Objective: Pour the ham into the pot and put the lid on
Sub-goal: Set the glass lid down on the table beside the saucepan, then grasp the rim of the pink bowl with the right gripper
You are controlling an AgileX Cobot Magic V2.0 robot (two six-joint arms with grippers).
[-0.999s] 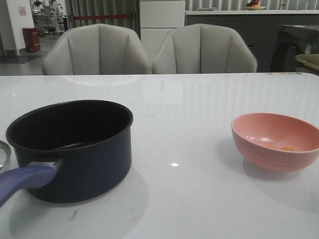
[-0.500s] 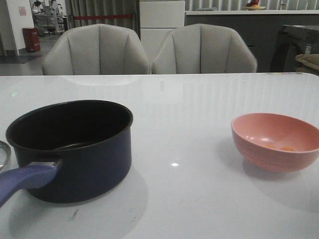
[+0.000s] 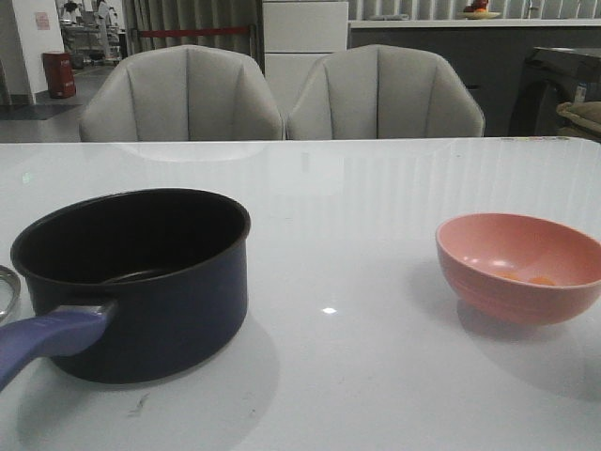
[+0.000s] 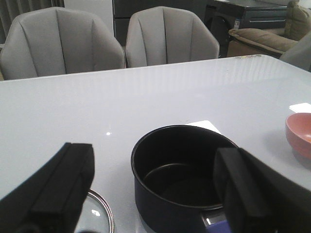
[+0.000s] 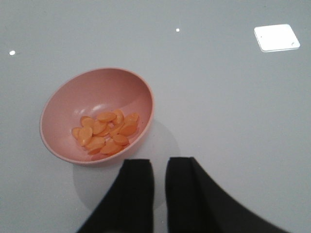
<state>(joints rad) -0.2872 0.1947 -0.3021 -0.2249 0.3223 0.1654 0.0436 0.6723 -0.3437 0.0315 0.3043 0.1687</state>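
Table: nothing poured yet. Pot sitting empty at left, uncovered. Bowl at right holding all the ham. Lid lying beside pot. Left claw gaping wide, empty; right claw nearly closed, gripping nothing.

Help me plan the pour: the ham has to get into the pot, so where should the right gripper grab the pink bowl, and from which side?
Probably the rim. The pink bowl has smooth, rounded walls and no handle, so pinching its thin lip is the likeliest hold. Come down from above at the rim section nearest the right gripper, one finger inside and one outside; the ham lies at the bottom, clear of that edge.
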